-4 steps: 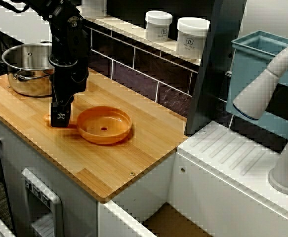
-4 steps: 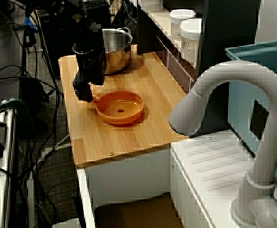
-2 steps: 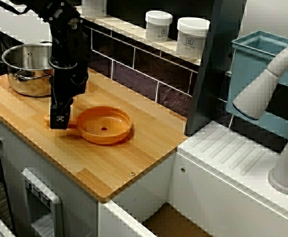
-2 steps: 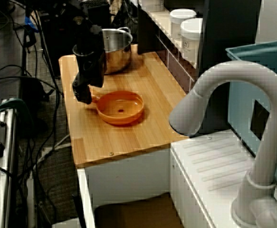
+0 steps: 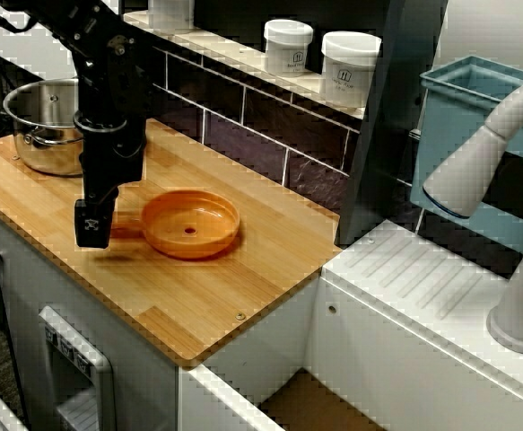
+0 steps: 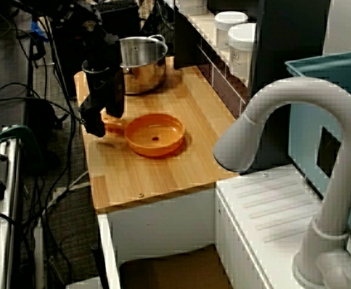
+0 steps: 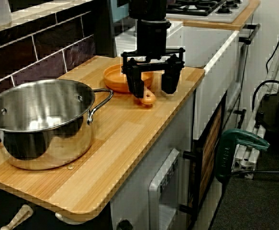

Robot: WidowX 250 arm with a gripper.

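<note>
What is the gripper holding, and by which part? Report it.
Nothing. The gripper is open, jaws apart, by the pan handle without gripping it.

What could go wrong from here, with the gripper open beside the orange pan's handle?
1. The handle of the orange pan lies off-centre below the open gripper, nearer one finger; closing might swivel the pan instead of gripping it.
2. The handle points at the front edge of the wooden counter; a pull that way could drag the pan off.
3. The steel pot stands close by; a wide swing might strike it.
</note>
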